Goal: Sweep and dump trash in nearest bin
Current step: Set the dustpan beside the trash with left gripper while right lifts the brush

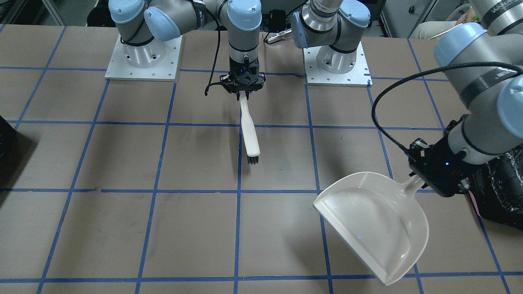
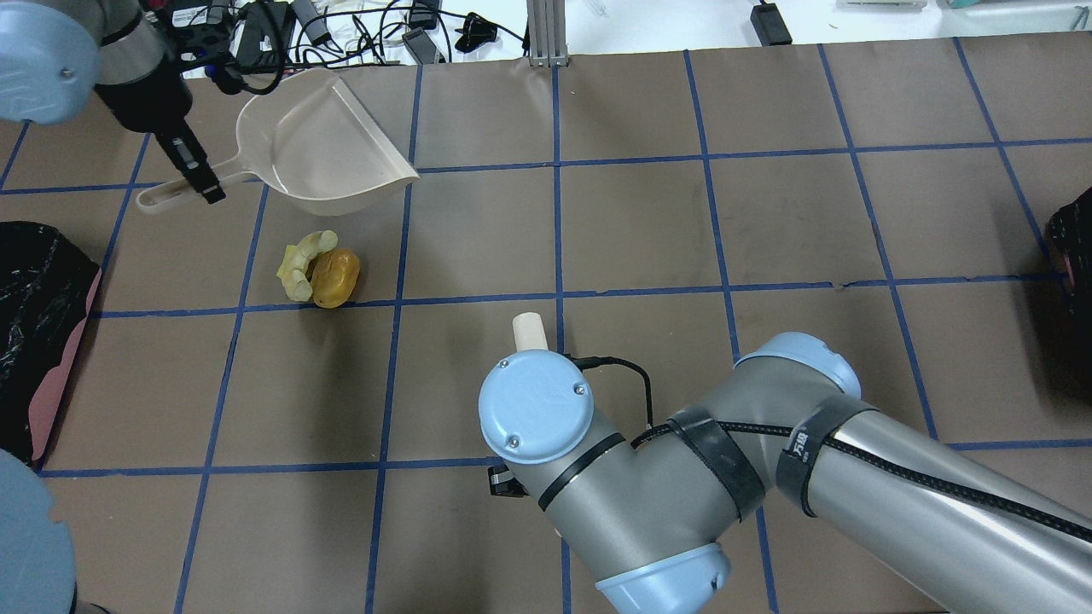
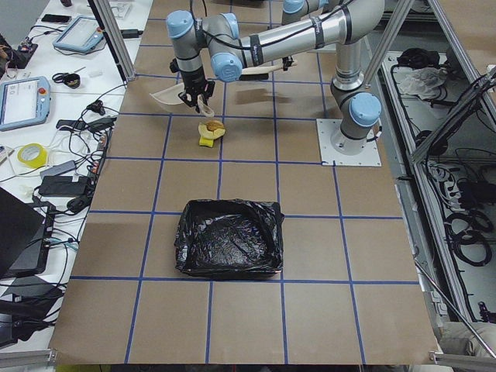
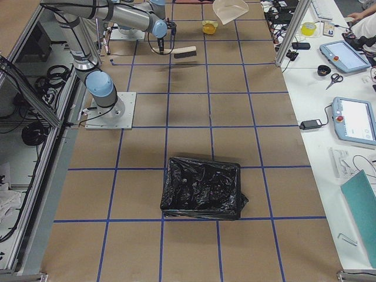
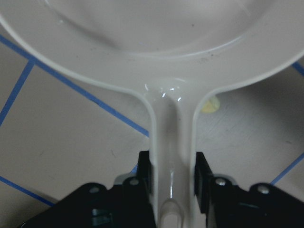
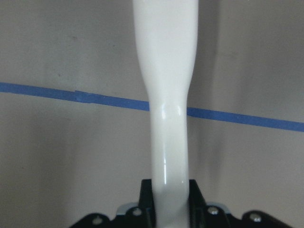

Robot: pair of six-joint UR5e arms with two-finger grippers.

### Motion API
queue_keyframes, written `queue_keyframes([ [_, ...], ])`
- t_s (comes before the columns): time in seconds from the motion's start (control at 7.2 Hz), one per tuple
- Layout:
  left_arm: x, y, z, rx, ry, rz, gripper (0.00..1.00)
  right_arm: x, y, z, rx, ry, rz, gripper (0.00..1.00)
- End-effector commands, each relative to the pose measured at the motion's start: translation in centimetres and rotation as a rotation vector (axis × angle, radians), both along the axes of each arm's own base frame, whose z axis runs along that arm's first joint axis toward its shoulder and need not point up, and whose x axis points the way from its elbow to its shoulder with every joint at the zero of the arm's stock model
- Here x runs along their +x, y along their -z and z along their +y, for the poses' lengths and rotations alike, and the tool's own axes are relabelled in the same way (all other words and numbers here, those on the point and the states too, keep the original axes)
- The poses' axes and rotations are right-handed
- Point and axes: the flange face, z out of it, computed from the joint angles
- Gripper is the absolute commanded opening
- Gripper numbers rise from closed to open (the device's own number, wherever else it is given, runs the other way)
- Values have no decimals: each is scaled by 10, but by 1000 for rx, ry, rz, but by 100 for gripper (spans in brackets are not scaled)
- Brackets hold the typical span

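The trash lies on the table in the overhead view: an orange lump (image 2: 334,277) touching a yellow-green and tan curved piece (image 2: 299,264). It also shows in the exterior left view (image 3: 211,132). My left gripper (image 2: 200,183) is shut on the handle of a white dustpan (image 2: 316,145), held tilted above the table just beyond the trash. In the front-facing view the dustpan (image 1: 376,220) hides the trash. My right gripper (image 1: 243,94) is shut on the handle of a white brush (image 1: 249,130), bristles down, mid-table. The bin (image 2: 43,324), pink-sided with a black bag, stands at the table's left end.
A second dark bin (image 4: 202,188) stands at the table's right end, at the overhead view's right edge (image 2: 1075,247). The arm bases (image 1: 143,57) (image 1: 337,61) stand at the robot's side. Cables and devices (image 2: 341,26) lie past the far edge.
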Motion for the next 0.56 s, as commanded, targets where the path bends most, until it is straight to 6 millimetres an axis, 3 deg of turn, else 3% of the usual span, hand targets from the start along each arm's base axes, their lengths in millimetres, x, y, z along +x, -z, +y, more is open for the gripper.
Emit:
queue_keyframes([
  [0.0, 90, -2, 14, 34, 181, -8, 0, -7, -24, -28, -37, 21, 18, 1],
  [0.14, 123, 11, 14, 51, 279, 10, 0, -20, -32, -49, -19, 57, 29, 2],
  [0.42, 147, 34, 4, 68, 534, -43, 0, -29, -53, -75, -31, 89, 19, 2],
])
